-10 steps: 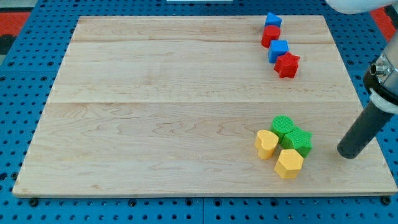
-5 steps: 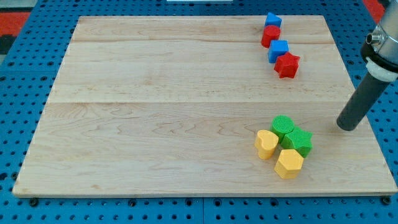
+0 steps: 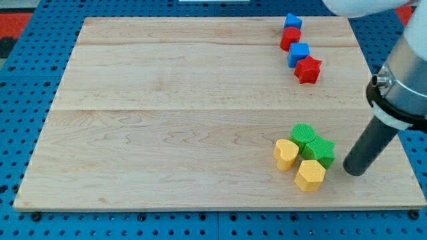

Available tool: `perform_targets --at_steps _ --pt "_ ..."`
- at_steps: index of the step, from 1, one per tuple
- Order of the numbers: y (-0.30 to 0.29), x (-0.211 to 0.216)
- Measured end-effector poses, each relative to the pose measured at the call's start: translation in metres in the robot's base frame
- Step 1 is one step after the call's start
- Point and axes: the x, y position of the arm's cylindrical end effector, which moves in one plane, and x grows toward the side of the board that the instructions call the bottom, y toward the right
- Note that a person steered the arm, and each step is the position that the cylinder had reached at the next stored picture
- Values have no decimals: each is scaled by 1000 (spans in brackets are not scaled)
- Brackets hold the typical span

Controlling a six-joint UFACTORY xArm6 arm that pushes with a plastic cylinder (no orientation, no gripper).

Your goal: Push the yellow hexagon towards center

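arm entering from the view's right edge, grey cuff above the dark rod, rod slanting down toward the view's left, my tip point(image 3: 354, 171) down on the tabletop point(image 3: 167, 133), near the view's lower right corner

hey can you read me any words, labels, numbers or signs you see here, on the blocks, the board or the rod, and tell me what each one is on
There is no readable text, none at all.
Blocks, including the yellow hexagon: plain coloured faces, no marks.
Wooden board: bare grain only.
Rod down to my tip, just to the view's right of the green star: plain dark, no label.
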Motion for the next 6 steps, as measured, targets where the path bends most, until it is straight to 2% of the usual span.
perform_targets --at_steps 3,4,5,6 --pt "14 10" --pt "-10 20" --pt "-57 13" --pt "-81 -1"
